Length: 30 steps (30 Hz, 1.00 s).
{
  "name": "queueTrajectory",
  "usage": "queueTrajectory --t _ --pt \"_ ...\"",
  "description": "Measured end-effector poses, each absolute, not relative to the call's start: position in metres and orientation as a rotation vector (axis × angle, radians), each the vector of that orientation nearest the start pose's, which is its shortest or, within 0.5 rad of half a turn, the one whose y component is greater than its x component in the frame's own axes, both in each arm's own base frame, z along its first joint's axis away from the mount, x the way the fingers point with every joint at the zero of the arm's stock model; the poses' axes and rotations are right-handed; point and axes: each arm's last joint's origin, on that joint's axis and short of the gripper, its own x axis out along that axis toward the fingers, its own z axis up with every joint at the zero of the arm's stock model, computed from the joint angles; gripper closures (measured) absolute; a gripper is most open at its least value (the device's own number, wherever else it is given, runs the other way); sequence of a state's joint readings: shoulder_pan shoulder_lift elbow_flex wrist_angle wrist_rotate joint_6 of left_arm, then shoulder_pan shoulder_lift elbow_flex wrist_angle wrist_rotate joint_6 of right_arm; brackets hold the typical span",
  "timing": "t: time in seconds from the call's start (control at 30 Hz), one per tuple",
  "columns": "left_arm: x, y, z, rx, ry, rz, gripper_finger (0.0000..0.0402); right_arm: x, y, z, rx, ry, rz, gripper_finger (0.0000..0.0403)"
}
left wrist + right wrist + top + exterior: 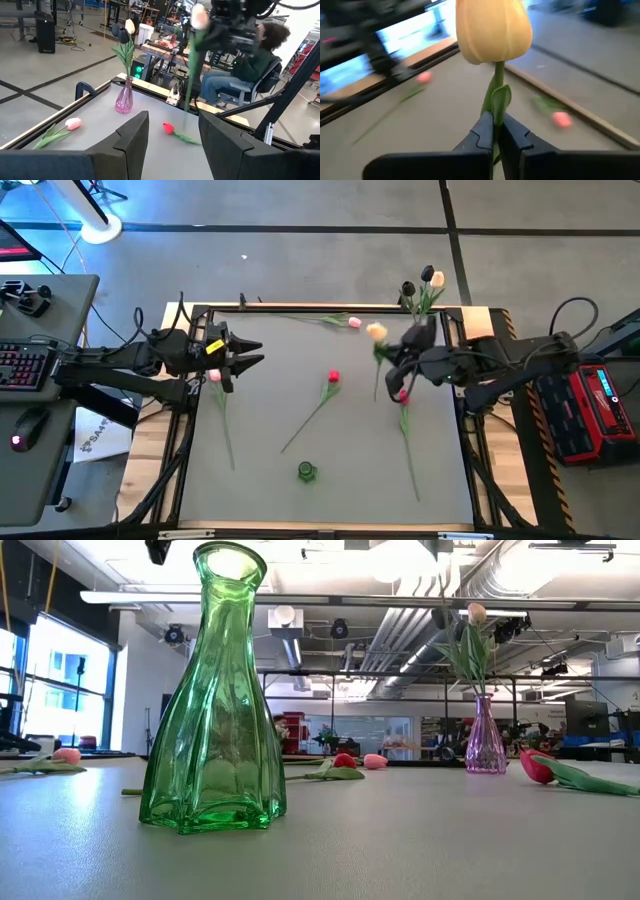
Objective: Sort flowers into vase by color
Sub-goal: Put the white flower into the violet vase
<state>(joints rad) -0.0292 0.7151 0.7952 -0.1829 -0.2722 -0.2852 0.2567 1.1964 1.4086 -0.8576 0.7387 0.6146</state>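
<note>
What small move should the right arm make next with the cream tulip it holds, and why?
Probably carry it toward the purple vase at the far right corner. The right gripper is shut on the stem of the cream tulip, lifted off the table, and that vase already holds a cream head and dark ones, so it looks the closer match. The left gripper waits open at the left side.

Two dark jointed arms, black cables, yellow label perhaps on left wrist [213,347]
</note>
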Motion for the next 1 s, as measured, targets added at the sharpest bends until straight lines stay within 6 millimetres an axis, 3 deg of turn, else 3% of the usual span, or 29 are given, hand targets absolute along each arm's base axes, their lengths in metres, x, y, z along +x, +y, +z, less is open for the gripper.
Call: queueTrajectory --t 0.13,0.43,0.7,1.0 --pt "0.155 0.003 0.346 -0.268 0.067 0.256 0.0238 0.199 0.033 0.409 0.264 0.345 -0.776 0.0403" --pt "0.155 0.003 0.346 -0.268 0.067 0.256 0.0238 0.156 0.037 0.422 0.245 0.181 -0.883 0.0403" --pt "0.155 0.003 0.346 -0.268 0.067 0.256 0.0238 0.146 0.025 0.426 0.165 0.148 -0.981 0.0403" --pt "0.155 0.003 0.346 -0.268 0.066 0.256 0.0238 0.136 -0.01 0.431 0.111 0.181 -1.172 0.0403"
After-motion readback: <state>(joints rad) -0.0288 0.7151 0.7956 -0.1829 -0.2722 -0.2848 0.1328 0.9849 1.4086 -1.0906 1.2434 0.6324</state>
